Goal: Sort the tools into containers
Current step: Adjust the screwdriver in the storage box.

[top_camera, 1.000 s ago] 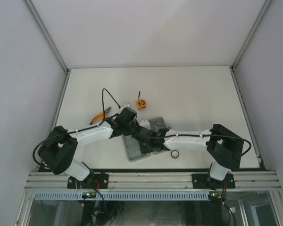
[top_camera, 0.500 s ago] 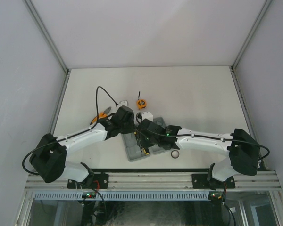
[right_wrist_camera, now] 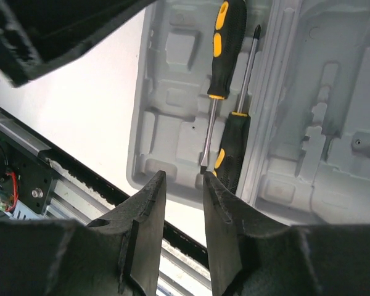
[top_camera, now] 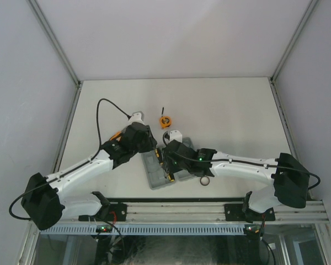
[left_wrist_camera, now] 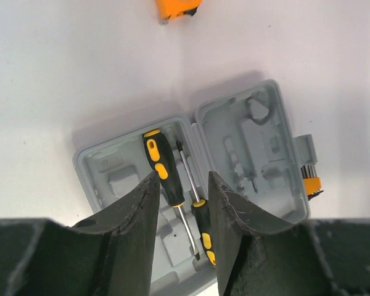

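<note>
The grey tool case (top_camera: pixel 153 175) lies open near the front edge, also in the left wrist view (left_wrist_camera: pixel 253 145) and the right wrist view (right_wrist_camera: pixel 166 123). Two black-and-yellow screwdrivers (left_wrist_camera: pixel 157 161) (left_wrist_camera: pixel 203 229) lie side by side in its one half, also seen in the right wrist view (right_wrist_camera: pixel 227 37) (right_wrist_camera: pixel 232 148). My left gripper (top_camera: pixel 145 144) (left_wrist_camera: pixel 182 185) is open and empty above the case. My right gripper (top_camera: pixel 169 161) (right_wrist_camera: pixel 184 179) is open and empty above the screwdrivers. The orange tape measure (top_camera: pixel 165 121) (left_wrist_camera: pixel 176 6) lies behind the case. The bit set (left_wrist_camera: pixel 311 179) sits at the case's right side.
The orange-handled pliers (top_camera: pixel 116 136) lie left of the case, partly under my left arm. A small dark ring (top_camera: pixel 204 180) lies right of the case by the front edge. The metal rail (right_wrist_camera: pixel 61 185) runs along the table's near edge.
My left gripper has drawn back up and to the left. My right gripper is still over the screwdriver half. The case now shows partly uncovered.
</note>
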Available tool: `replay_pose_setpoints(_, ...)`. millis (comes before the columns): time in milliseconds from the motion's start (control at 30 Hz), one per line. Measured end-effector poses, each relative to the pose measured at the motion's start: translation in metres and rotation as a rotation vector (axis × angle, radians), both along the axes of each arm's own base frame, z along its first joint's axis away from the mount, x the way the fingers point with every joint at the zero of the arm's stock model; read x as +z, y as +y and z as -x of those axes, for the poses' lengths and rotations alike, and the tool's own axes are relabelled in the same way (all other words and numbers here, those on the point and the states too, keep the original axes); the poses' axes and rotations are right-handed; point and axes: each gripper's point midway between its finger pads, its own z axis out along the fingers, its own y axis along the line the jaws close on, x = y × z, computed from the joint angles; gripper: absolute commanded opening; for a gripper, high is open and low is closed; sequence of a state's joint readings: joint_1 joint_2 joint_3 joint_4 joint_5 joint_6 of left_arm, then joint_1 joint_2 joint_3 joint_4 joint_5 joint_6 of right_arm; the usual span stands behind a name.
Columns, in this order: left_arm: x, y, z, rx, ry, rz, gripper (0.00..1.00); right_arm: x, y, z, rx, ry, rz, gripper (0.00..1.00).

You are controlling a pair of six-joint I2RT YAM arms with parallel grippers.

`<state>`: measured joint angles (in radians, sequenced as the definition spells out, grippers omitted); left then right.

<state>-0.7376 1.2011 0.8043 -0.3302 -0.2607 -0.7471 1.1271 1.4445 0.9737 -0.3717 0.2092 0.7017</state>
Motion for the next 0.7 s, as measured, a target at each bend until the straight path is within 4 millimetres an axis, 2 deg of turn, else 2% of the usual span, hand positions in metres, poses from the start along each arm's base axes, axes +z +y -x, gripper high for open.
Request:
replay_pose_setpoints(133, 0.013, 0.005, 0.0, 0.017, -0.046, 0.023, 0.42, -0.001, -0.001, -0.003, -0.013, -0.028, -0.024, 0.32)
replay_pose_setpoints(200, 0.012, 0.01, 0.003, 0.025, -0.056, 0.024, 0.42, -0.003, -0.004, -0.003, -0.019, -0.043, -0.034, 0.32)
replay_pose_setpoints(433, -0.011, 0.037, 0.014, 0.069, -0.035, -0.004, 0.42, 0.001, 0.0, -0.008, -0.01, -0.072, -0.057, 0.29)
replay_pose_setpoints(600, -0.026, 0.062, 0.016, 0.129, -0.015, -0.015, 0.42, -0.012, 0.008, -0.008, 0.017, -0.038, -0.014, 0.16)
replay_pose_setpoints(700, -0.035, 0.071, 0.019, 0.145, 0.002, -0.019, 0.42, -0.018, 0.017, -0.01, 0.032, -0.001, 0.002, 0.15)
